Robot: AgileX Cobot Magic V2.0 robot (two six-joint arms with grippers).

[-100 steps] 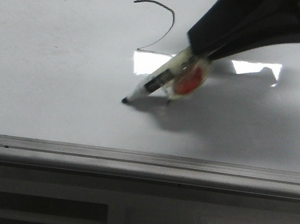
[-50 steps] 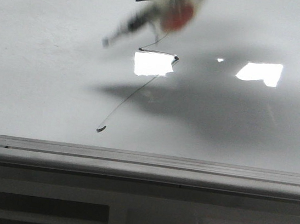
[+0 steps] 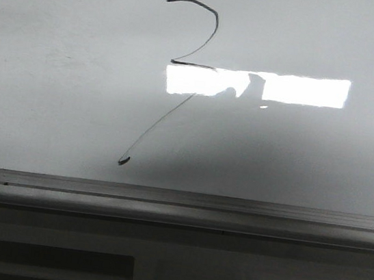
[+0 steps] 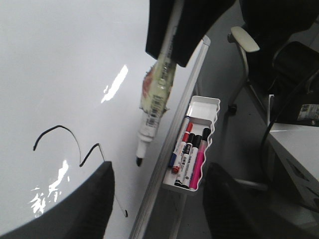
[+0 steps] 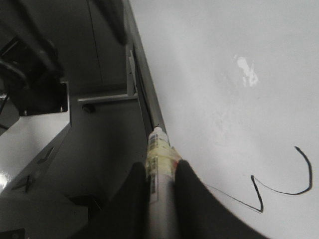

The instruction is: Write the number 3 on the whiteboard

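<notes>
The number 3 [image 3: 213, 33] is a thin black stroke on the whiteboard [image 3: 68, 97], with a faint diagonal tail ending in a dark blob near the grey edge strip [image 3: 179, 201]. No gripper shows in the front view. In the right wrist view my right gripper [image 5: 158, 169] is shut on the white marker pen [image 5: 158, 149], beside the number 3 [image 5: 299, 191]. In the left wrist view the right gripper [image 4: 174, 30] holds the marker pen [image 4: 154, 99] tip-down near the board, next to the number 3 [image 4: 59, 127]. My left gripper [image 4: 159, 172] is open and empty.
A white tray [image 4: 199, 107] hangs off the board's edge strip and holds several spare markers [image 4: 192, 154]. A chair [image 4: 244, 37] and a grey table [image 4: 294, 149] stand beyond the board. A bright light reflection [image 3: 304, 90] lies across the board.
The right gripper with the marker pen drew the long diagonal tail, then lifted away and left the front view. The full stroke now shows uncovered.
</notes>
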